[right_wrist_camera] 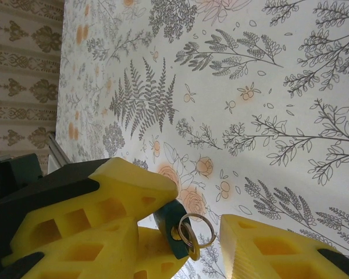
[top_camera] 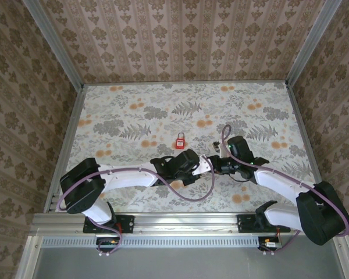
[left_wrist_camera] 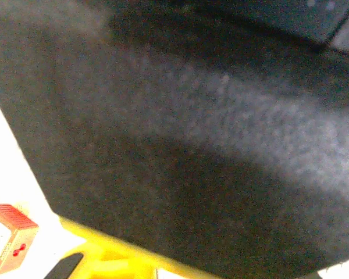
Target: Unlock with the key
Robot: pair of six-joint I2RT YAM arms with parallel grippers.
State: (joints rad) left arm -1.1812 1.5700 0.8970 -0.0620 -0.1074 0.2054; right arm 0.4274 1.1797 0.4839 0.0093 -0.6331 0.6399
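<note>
1. Look first at your right gripper [right_wrist_camera: 199,210] in its wrist view. The two yellow fingers [right_wrist_camera: 99,224] stand well apart, so these jaws are open and close on nothing.
2. The key [right_wrist_camera: 170,229] sits in that gap. Its dark teal head is held between the left gripper's finger tips, which reach in from the left side of the view, and a thin metal ring [right_wrist_camera: 192,232] hangs from the head. The right gripper's finger on the right side of the view does not touch it. The blade is hidden behind the head, so you cannot see where it points.
3. A further piece of yellow shows just under the key head. It belongs to the left gripper and presses the key.
4. Your left gripper [top_camera: 205,165] meets the right one tip to tip in the top view, near the middle of the table [top_camera: 134,110]. Its jaws are too small there, and its wrist view is mostly covered by a dark blurred surface – but the right wrist view shows them closed on the key. One yellow finger [left_wrist_camera: 113,258] shows at the bottom edge.
5. The red padlock [top_camera: 179,140] lies on the table just beyond the two grippers, apart from both – in the left wrist view its body [left_wrist_camera: 6,238] is in the lower left corner.
</note>
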